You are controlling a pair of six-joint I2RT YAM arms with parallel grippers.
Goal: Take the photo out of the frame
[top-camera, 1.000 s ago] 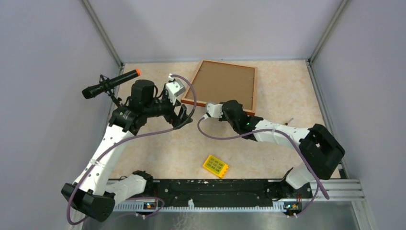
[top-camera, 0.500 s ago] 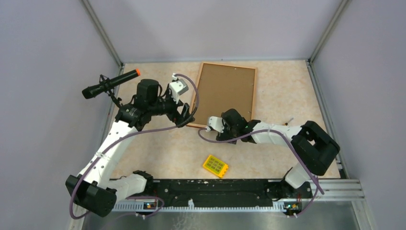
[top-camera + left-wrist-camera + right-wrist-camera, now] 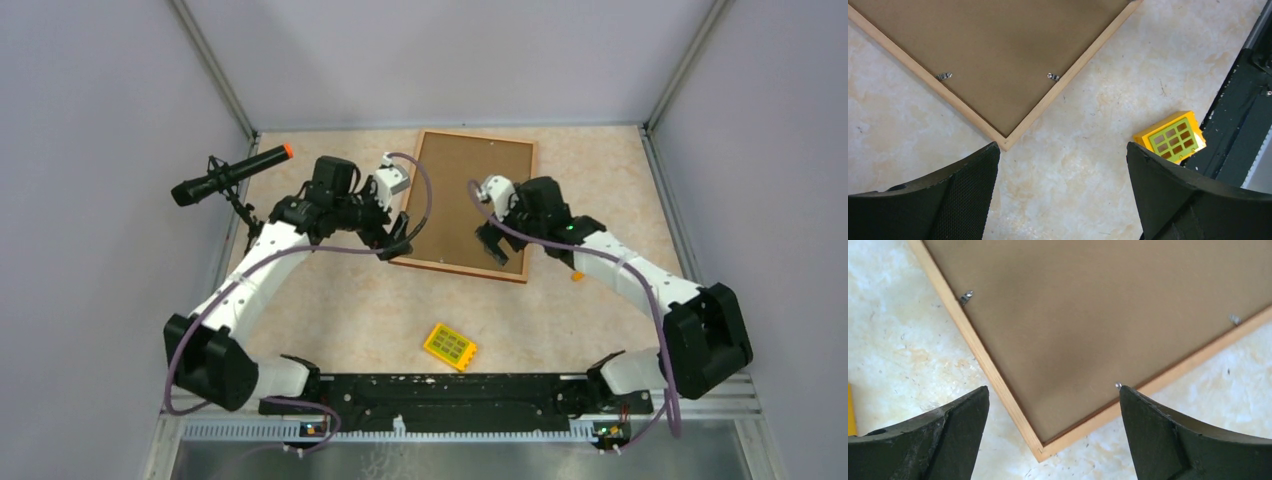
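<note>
Telescope (image 3: 230, 175): at 9 o'clock of the table (image 3: 370, 300), on a stand by the left wall, well apart from the work.

Left gripper (image 3: 398, 236): we see it released, jaws wide and holding nothing. It hovers at the frame's 7 o'clock corner. In the wrist view that corner sits just beside the left finger (image 3: 963, 195).

Yellow block (image 3: 449, 346): at 6 o'clock of the table, near the arm bases and apart from the frame.

Frame (image 3: 465, 195): at 12 o'clock of the table, lying flat and face down, with the brown backing board (image 3: 998, 45) up inside a light wood rim.

Photo: we cannot see it. We judge it lies under the backing board, not yet taken out.

Clips (image 3: 944, 76): small metal tabs along the inside of the rim. Two show in the left wrist view and three in the right wrist view (image 3: 966, 296). We cannot tell whether they are turned clear of the board.

Right gripper (image 3: 490, 245): released too, jaws spread and empty, hovering above the frame's 5 o'clock corner, which shows between its fingers (image 3: 948, 440).

Step, as we judge it: freeing the backing, with most of the task ahead.

Risk 1: if a clip holds the board, prying at a corner may lift the whole frame or bend the board.

Risk 2: the frame lies loose on a smooth top. A sideways push from one arm could slide or spin it unless the other braces the rim.

Risk 3: a fingertip digging under the board could crease the photo beneath.

Risk 4: both arms crowd the near edge and could collide there.
</note>
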